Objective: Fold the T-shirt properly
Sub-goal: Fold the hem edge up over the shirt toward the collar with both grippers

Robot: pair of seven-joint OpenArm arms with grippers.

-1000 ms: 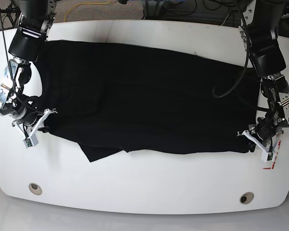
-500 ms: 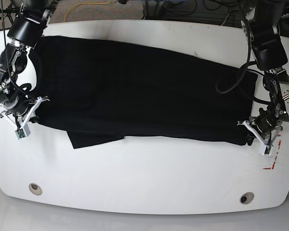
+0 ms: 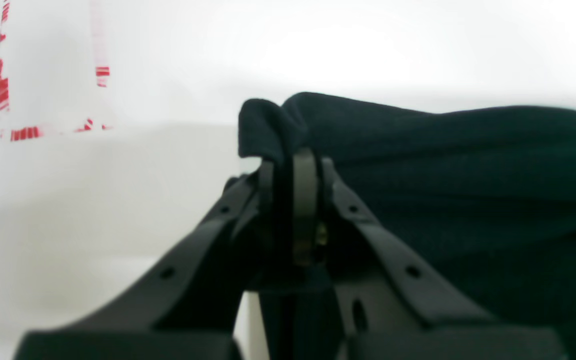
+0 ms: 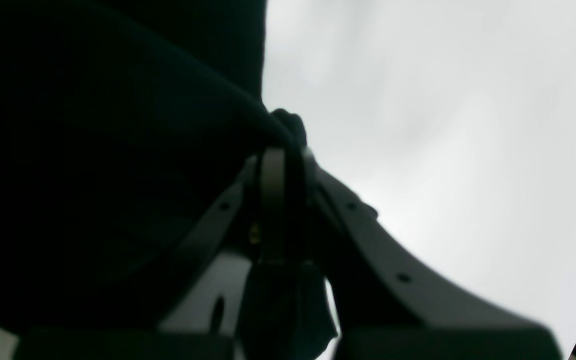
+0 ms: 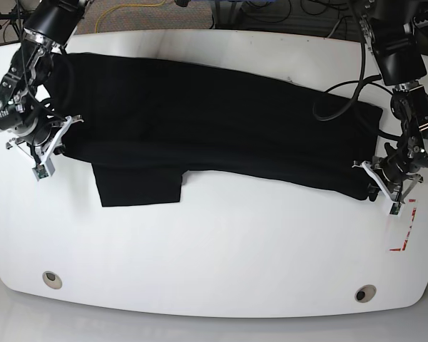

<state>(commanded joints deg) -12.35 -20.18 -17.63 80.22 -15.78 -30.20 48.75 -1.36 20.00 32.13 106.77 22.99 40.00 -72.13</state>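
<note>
**Black cloth travelling up-frame, both corners pinched**

Base view: the black T-shirt (image 5: pixel 214 128) is lying across the upper half of the white table (image 5: pixel 221 263), front hem doubled toward the back edge. Compared with a second ago, both grippers are sitting higher in the frame and the near fold line is riding up with them, exposing more bare table below. The right gripper (image 5: pixel 48 151), at the left of the frame, is gripping the cloth's left edge; the left gripper (image 5: pixel 380 185), at the right of the frame, is gripping the right-hand corner. One sleeve (image 5: pixel 138 186) is now hanging square below the fold at lower left. Judgement: the lengthwise fold is progressing, not finished; the sleeve is needing tucking.

Left wrist view: jaws are clenching a bunched corner of dark cloth (image 3: pixel 288 125), fabric poking out above the fingertips (image 3: pixel 304 165). Red tape marks (image 3: pixel 23 132) are showing at upper left.

Right wrist view: jaws are likewise closing on a nub of cloth (image 4: pixel 288 122); the remaining fabric is filling the left of the frame.

Hard to make out: no print or lettering is showing in any view. Layer count under the fold is unreadable, black on black. Both wrist views are blurring near the fingers.
</note>
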